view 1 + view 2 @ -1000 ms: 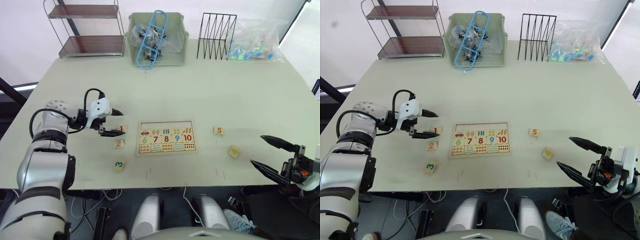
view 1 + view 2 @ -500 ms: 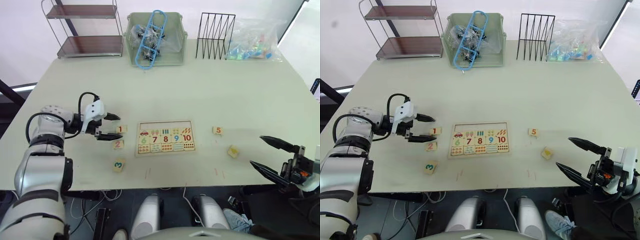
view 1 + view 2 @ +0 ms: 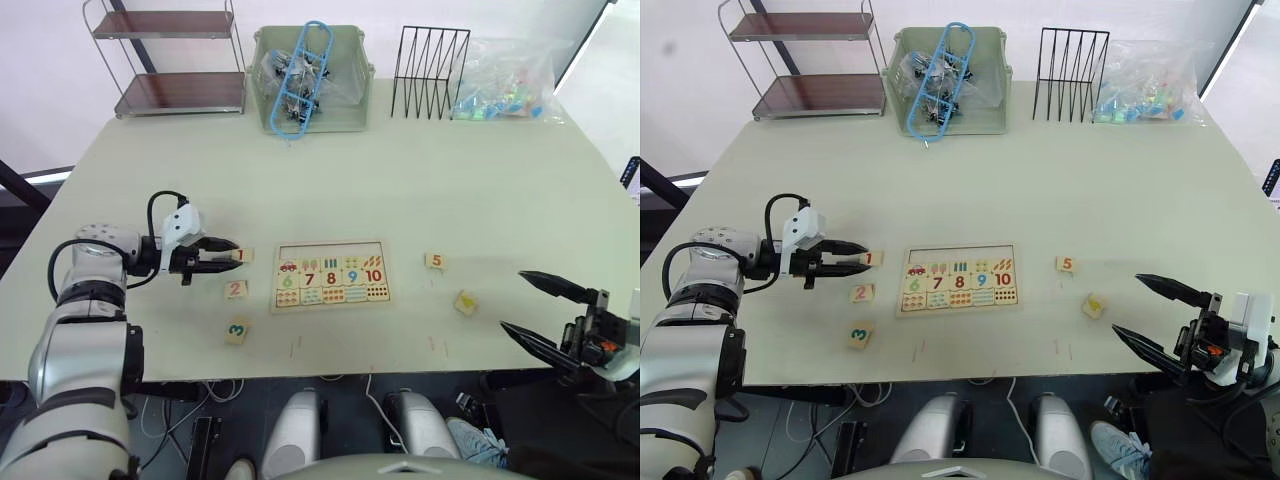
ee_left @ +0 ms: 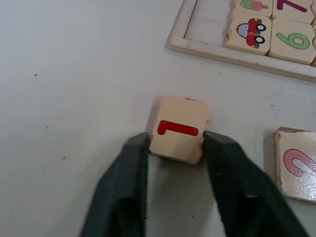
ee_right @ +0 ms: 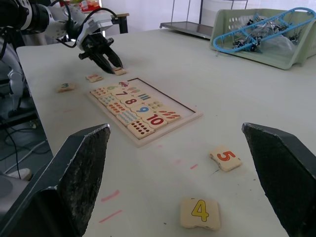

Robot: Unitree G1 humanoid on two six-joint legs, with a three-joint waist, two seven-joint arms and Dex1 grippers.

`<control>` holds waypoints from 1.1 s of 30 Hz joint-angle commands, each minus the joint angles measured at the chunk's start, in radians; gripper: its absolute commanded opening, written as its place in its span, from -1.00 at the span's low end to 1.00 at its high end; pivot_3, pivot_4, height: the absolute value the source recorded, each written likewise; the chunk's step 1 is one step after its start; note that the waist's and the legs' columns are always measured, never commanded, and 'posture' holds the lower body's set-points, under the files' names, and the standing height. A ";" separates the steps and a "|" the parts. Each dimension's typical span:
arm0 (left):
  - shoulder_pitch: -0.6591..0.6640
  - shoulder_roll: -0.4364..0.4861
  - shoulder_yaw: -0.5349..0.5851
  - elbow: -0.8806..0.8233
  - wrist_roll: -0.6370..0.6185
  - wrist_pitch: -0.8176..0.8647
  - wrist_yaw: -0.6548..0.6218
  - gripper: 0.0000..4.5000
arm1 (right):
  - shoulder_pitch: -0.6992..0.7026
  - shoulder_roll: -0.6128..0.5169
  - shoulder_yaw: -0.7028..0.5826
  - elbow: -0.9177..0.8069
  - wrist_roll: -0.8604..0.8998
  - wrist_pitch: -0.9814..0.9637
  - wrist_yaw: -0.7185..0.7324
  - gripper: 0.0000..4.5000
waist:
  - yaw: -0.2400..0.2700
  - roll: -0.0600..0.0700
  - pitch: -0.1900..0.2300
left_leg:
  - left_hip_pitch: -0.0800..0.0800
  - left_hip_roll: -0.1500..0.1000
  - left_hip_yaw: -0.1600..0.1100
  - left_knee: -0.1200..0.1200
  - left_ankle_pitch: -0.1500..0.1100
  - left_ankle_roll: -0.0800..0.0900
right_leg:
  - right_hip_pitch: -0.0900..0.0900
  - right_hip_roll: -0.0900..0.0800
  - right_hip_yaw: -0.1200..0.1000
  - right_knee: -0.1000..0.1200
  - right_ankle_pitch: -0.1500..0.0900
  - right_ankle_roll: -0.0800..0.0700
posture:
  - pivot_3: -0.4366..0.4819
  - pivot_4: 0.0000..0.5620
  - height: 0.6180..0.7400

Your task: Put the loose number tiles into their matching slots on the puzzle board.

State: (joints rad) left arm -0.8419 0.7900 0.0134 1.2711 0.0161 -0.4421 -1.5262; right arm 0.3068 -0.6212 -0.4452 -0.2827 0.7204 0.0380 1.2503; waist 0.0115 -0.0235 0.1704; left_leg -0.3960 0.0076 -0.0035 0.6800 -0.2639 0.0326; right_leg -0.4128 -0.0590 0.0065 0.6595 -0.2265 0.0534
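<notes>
The puzzle board (image 3: 279, 300) lies at the table's front middle, with its top row of slots (image 3: 330, 250) bare. Left of it, tile 1 (image 4: 178, 129) rests on the table and my left gripper (image 3: 228, 251) is shut on it, its fingers (image 4: 136, 153) pressed against both sides. Tile 2 (image 3: 236, 289) and tile 3 (image 3: 238, 329) lie just nearer me. To the right of the board are tile 5 (image 3: 435, 261) and tile 4 (image 3: 466, 302). My right gripper (image 3: 512, 300) hangs open off the table's front right, holding nothing.
Along the far edge stand a two-tier shelf (image 3: 180, 60), a green basket (image 3: 320, 118) holding a blue clip-like thing, a black wire rack (image 3: 432, 58) and a clear bag of coloured pieces (image 3: 510, 85). Bare tabletop lies between these and the board.
My left gripper has turned slightly and closed from wide open onto tile 1. The right gripper has not moved.
</notes>
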 commanded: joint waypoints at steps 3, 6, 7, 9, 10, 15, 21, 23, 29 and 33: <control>0.031 -0.001 -0.003 -0.002 0.010 -0.013 -0.019 -0.58 | 0.008 -0.011 -0.041 0.011 0.028 -0.026 0.040 1.00 | 0.000 0.000 0.000 | 0.000 0.000 0.000 0.000 0.000 0.000 | 0.000 0.000 0.000 0.000 0.000 0.000 | -0.05 -0.47 1.00; 0.020 -0.002 0.010 -0.009 0.001 -0.013 -0.023 -0.58 | 0.007 -0.014 -0.049 0.021 0.030 -0.028 0.050 1.00 | -0.001 0.000 0.000 | 0.000 0.000 0.000 0.000 0.000 0.000 | 0.000 0.000 0.000 0.000 0.000 0.000 | -0.05 -0.47 1.00; 0.015 0.000 0.014 -0.012 -0.001 -0.012 -0.023 -0.58 | 0.007 -0.016 -0.052 0.023 0.031 -0.029 0.051 1.00 | 0.000 0.000 0.000 | 0.000 0.000 0.000 0.000 0.000 0.000 | 0.000 0.000 0.000 0.000 0.000 0.000 | -0.05 -0.47 1.00; 0.006 0.003 0.019 -0.016 -0.003 -0.014 -0.016 -0.58 | 0.008 -0.017 -0.056 0.024 0.032 -0.029 0.054 1.00 | 0.000 0.000 0.000 | 0.000 0.000 0.000 0.000 0.000 0.000 | 0.000 0.000 0.000 0.000 0.000 0.000 | -0.05 -0.47 1.00; 0.001 0.005 0.022 -0.019 -0.008 -0.011 -0.020 -0.58 | 0.008 -0.017 -0.057 0.023 0.032 -0.030 0.053 1.00 | 0.000 0.000 0.000 | 0.000 0.000 0.000 0.000 0.000 0.000 | 0.000 0.000 0.000 0.000 0.000 0.000 | -0.05 -0.47 1.00; -0.021 0.022 0.034 -0.042 -0.030 0.005 -0.057 -0.58 | 0.000 -0.012 -0.051 0.012 0.029 -0.025 0.040 1.00 | 0.000 0.000 0.000 | 0.000 0.000 0.000 0.000 0.000 0.000 | 0.000 0.000 0.000 0.000 0.000 0.000 | -0.05 -0.47 1.00; -0.061 0.037 0.024 -0.124 -0.069 0.106 -0.088 -0.58 | -0.003 -0.006 -0.039 -0.009 0.026 -0.019 0.015 1.00 | 0.002 -0.001 0.000 | -0.001 0.000 -0.001 0.000 0.000 0.000 | 0.000 0.000 -0.001 0.000 0.000 0.000 | -0.05 -0.47 1.00; -0.070 0.041 0.010 -0.180 -0.092 0.174 -0.088 -0.58 | -0.003 -0.006 -0.038 -0.013 0.026 -0.018 0.010 1.00 | 0.002 -0.001 0.000 | -0.001 0.000 -0.001 0.001 0.000 0.000 | 0.000 0.000 -0.001 0.000 0.000 0.000 | -0.05 -0.47 1.00; -0.042 0.042 -0.007 -0.418 -0.145 0.354 -0.086 -0.58 | -0.004 -0.005 -0.033 -0.029 0.030 -0.018 -0.002 1.00 | 0.000 -0.001 0.001 | -0.001 0.000 -0.001 0.001 0.000 0.000 | 0.000 0.000 0.000 0.000 0.000 0.000 | -0.05 -0.47 1.00; -0.011 0.036 -0.016 -0.586 -0.152 0.467 -0.032 -0.58 | -0.017 0.004 -0.017 -0.064 0.044 -0.002 -0.027 1.00 | 0.000 0.000 0.001 | -0.001 0.002 -0.001 0.001 0.000 0.000 | 0.000 0.000 0.000 0.000 0.000 0.000 | -0.05 -0.47 1.00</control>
State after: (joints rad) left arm -0.8528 0.8150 -0.0099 0.7442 -0.1182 -0.0054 -1.5671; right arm 0.2945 -0.6199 -0.4532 -0.3121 0.7390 0.0355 1.2329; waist 0.0110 -0.0239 0.1710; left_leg -0.3972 0.0091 -0.0045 0.6805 -0.2639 0.0326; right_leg -0.4131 -0.0584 0.0061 0.6592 -0.2266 0.0533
